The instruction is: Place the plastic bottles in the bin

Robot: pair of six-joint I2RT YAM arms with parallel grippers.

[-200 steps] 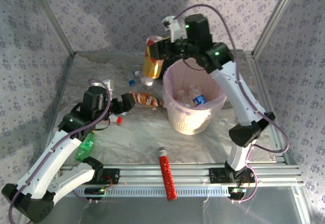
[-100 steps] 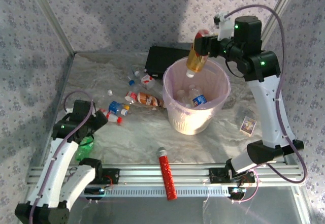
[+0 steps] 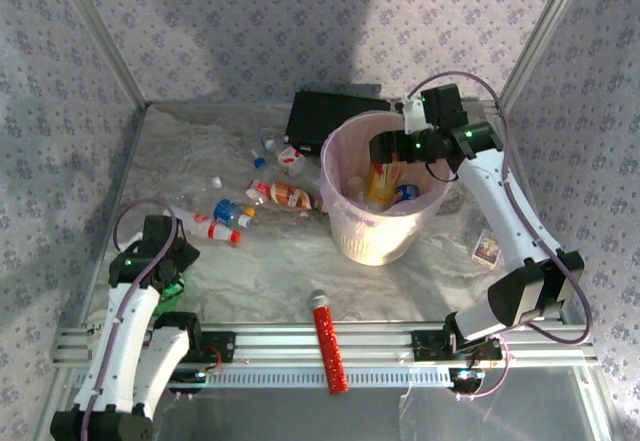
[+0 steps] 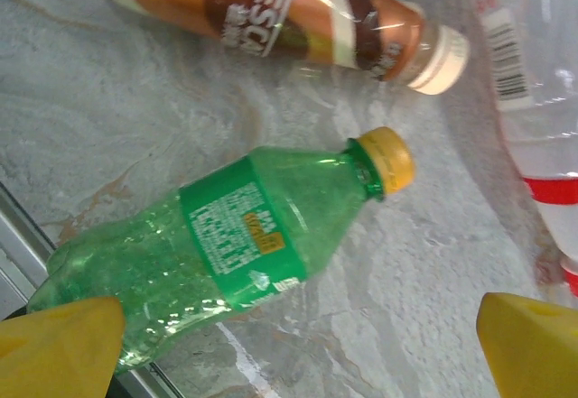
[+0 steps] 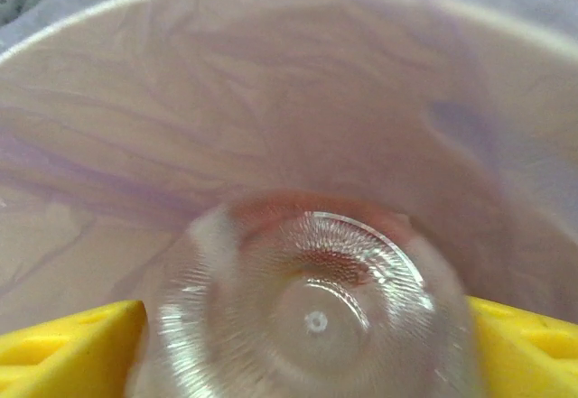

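Lying by the near desk (image 3: 280, 261) edge is a red tube (image 3: 328, 346). The left gripper (image 4: 293, 339), wide open, hangs over a green bottle (image 4: 226, 245). Farther, the right gripper (image 5: 307, 344) stands wide around a clear bottle (image 5: 312, 308) inside the bin (image 3: 375, 246), black box (image 3: 320, 116) behind.

Bright, even light; bottle base (image 5: 316, 317) blurred close-up.

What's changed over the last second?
The right fingers swung the amber bottle from behind the bin to over it and lowered it inside; it is now released. The left fingers pulled back, open, to the green bottle. Loose bottles, red tube and black box stayed put.
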